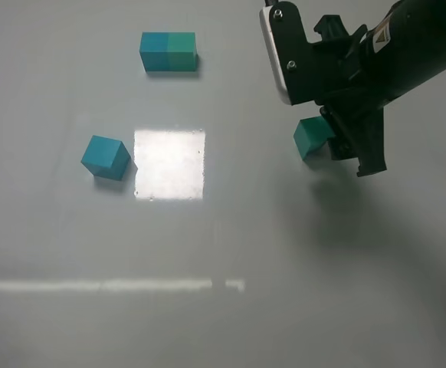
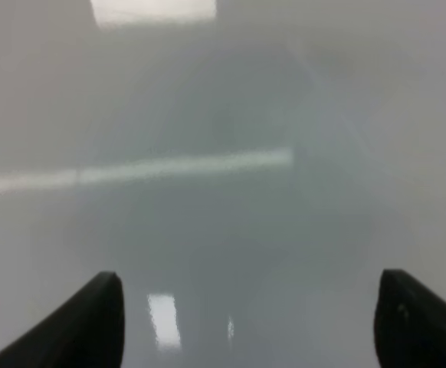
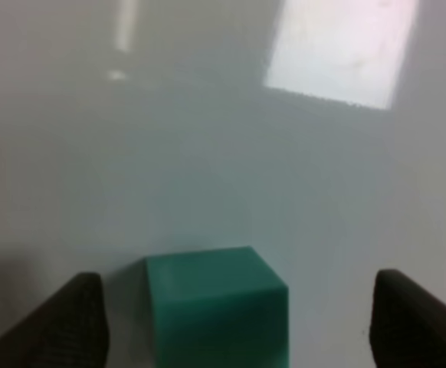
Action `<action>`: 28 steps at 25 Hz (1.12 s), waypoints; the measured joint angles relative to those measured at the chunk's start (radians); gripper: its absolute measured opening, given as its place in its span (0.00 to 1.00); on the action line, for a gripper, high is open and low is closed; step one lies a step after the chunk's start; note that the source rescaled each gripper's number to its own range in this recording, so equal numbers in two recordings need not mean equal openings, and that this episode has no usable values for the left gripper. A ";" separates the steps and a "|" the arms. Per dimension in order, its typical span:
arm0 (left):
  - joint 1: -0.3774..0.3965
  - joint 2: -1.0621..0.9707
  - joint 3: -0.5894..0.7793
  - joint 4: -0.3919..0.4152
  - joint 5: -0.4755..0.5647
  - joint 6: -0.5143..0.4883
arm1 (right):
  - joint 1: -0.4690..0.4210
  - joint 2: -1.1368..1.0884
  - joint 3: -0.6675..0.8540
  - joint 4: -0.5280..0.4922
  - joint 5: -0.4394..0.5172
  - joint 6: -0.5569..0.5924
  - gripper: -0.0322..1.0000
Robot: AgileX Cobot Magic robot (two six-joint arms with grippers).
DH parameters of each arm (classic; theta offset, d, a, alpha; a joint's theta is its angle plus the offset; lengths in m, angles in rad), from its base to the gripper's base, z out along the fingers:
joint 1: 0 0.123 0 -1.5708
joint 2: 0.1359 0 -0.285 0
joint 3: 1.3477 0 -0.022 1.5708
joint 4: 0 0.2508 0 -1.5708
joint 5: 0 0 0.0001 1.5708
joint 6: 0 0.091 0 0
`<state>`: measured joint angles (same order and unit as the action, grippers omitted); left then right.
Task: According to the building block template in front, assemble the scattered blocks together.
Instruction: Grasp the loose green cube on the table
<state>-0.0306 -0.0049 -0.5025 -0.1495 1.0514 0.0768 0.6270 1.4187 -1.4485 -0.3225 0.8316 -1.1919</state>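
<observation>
My left tool hangs spread over bare desk. My right tool is spread around the green cube, with gaps either side. The teal cube sits well left, open desk between. The template bar lies farthest.

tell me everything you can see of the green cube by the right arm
The green cube is small, plain and matte, with smooth faces. It sits flat on the pale table, right of the glare patch. The right tool is open around it, with gaps on both sides; only the table touches it.
</observation>
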 joint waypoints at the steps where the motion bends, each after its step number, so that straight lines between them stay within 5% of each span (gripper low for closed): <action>1: 0.000 0.000 0.000 0.000 0.000 0.000 | -0.008 0.001 0.000 0.000 -0.002 0.000 0.99; 12: 0.000 0.000 0.000 0.000 0.000 0.000 | -0.025 0.039 -0.001 0.005 -0.024 0.000 0.94; 19: 0.000 0.000 0.000 0.000 0.000 0.000 | -0.043 0.051 -0.001 0.002 -0.025 0.000 0.71; 28: 0.000 0.000 0.000 0.000 0.000 0.000 | -0.052 0.055 -0.001 -0.001 -0.026 0.000 0.58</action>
<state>-0.0306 -0.0049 -0.5025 -0.1495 1.0514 0.0768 0.5750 1.4734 -1.4492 -0.3230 0.8053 -1.1919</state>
